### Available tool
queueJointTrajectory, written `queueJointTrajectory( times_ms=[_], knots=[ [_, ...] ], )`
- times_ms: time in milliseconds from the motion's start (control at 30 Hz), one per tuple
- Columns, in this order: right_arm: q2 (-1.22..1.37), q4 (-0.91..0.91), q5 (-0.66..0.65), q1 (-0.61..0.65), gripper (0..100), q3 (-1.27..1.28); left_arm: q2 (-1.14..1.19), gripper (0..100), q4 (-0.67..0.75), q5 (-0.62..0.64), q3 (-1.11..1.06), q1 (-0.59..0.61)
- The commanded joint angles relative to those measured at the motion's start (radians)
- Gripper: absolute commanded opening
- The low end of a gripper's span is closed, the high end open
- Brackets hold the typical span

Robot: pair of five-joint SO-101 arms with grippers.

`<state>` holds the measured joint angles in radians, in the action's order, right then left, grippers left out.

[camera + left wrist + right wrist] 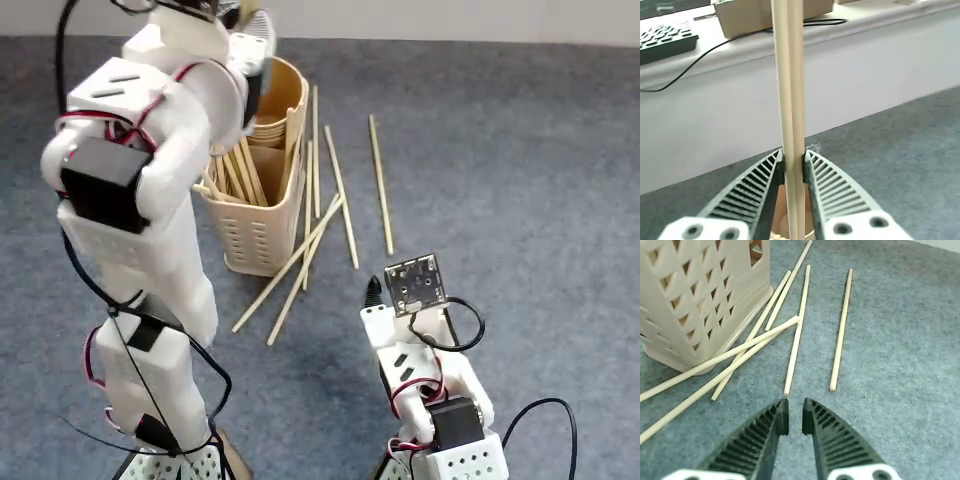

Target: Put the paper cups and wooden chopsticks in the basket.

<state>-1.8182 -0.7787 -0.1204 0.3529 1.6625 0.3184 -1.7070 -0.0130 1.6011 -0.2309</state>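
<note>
Pinching a pair of chopsticks [790, 75] upright between its fingers, the left gripper [793, 161] hangs above the basket [262, 240], and we see its jaws clamped on both sticks side by side. Inside the basket we find stacked paper cups [268, 130] toward the far side and more sticks [240, 175] leaning against the wall. Several loose chopsticks [300, 255] lie on the grey carpet [520, 150] just beside the basket, some crossing one another, two touching its base. One single stick [380, 185] lies apart from the rest. We see the right gripper [795, 415] low over the carpet near the loose chopsticks, jaws almost together with a thin gap, holding nothing.
</note>
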Motion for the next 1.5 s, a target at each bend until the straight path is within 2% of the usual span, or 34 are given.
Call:
queueJointTrajectory(
  times_ms=[0,67,200,400,600,733,900,1033,1133,1233,1367,1467],
  knots=[
    [-0.016,0.016,-0.014,0.005,6.3,0.064,-0.005,0,0.011,0.009,0.065,-0.033],
    [-0.016,0.016,-0.014,0.005,6.3,0.064,0.024,3,0.014,0.008,0.065,-0.030],
    [-0.016,0.016,-0.014,0.005,6.3,0.064,0.094,16,0.038,0.009,0.065,-0.001],
    [-0.016,0.016,-0.014,0.005,6.3,0.064,0.173,14,0.054,0.012,0.065,0.074],
    [-0.016,0.010,-0.014,0.005,6.3,0.064,0.120,15,0.054,0.014,0.065,0.153],
    [-0.016,-0.045,-0.015,-0.036,6.3,-0.004,0.004,11,-0.037,0.014,0.065,0.378],
    [-0.015,-0.088,-0.054,-0.064,6.3,-0.094,-0.097,10,-0.054,0.015,-0.016,0.846],
    [0.076,-0.081,-0.055,-0.064,6.3,-0.174,-0.064,10,-0.057,0.014,-0.323,0.993],
    [0.266,-0.035,-0.055,-0.059,6.3,-0.306,-0.027,10,-0.054,0.009,-0.671,0.995],
    [0.552,0.027,-0.057,-0.059,6.3,-0.492,0.025,14,-0.049,0.012,-0.983,0.906],
    [0.987,0.044,-0.057,-0.059,6.7,-0.817,0.099,22,0.086,0.018,-1.233,0.788],
    [1.274,0.044,-0.057,-0.059,8.6,-1.024,0.127,23,0.196,0.112,-1.346,0.769]
  ],
)
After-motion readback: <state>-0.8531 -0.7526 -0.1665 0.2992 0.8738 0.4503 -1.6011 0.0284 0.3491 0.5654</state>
